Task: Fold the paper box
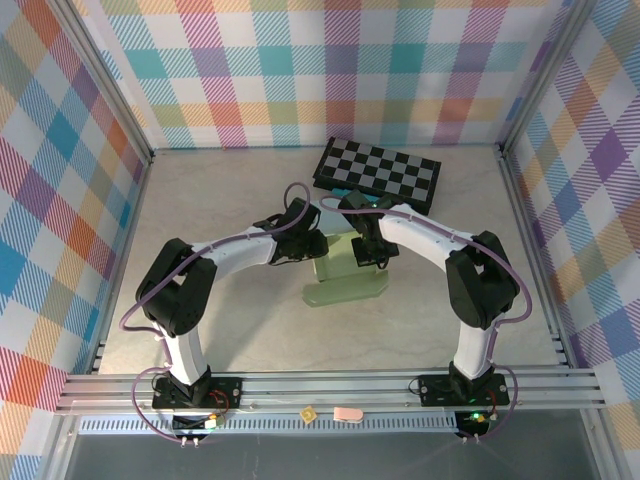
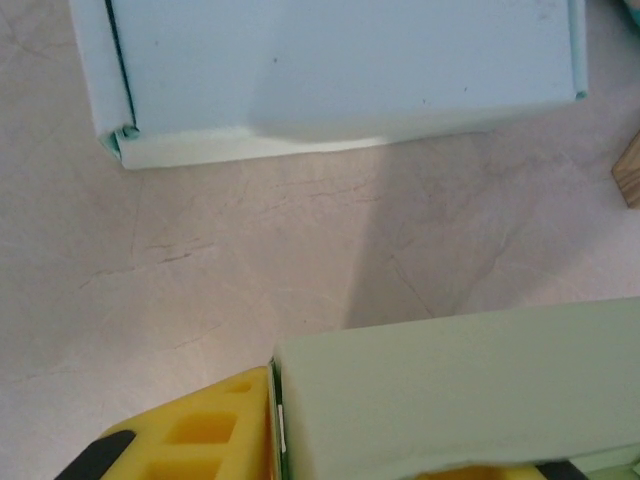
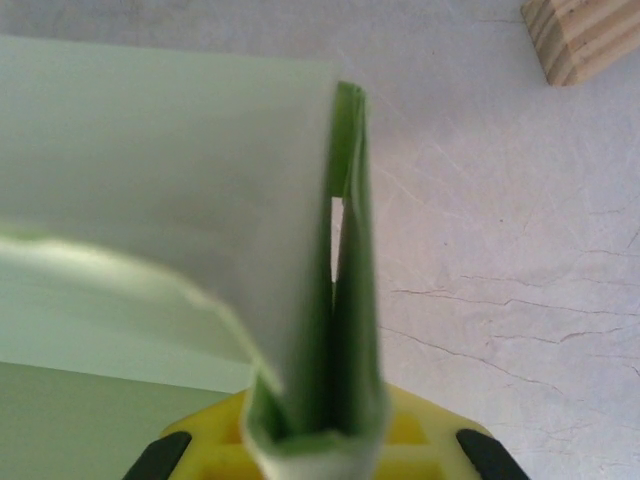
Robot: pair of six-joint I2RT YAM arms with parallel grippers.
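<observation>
Mid-table, right arm (image 1: 430, 232) arched inward, right claw (image 3: 312, 440) pinching paper box (image 3: 180, 150), left claw (image 1: 314, 246) unclear

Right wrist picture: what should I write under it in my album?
Right gripper pinching a folded green wall of the paper box above the pale table, wooden block in the corner.

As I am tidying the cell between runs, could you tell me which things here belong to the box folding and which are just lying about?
In the job: green paper box; right gripper, pinching its folded flap; left gripper, close against it.
Lying about: chessboard; wooden block; pale blue box.
</observation>
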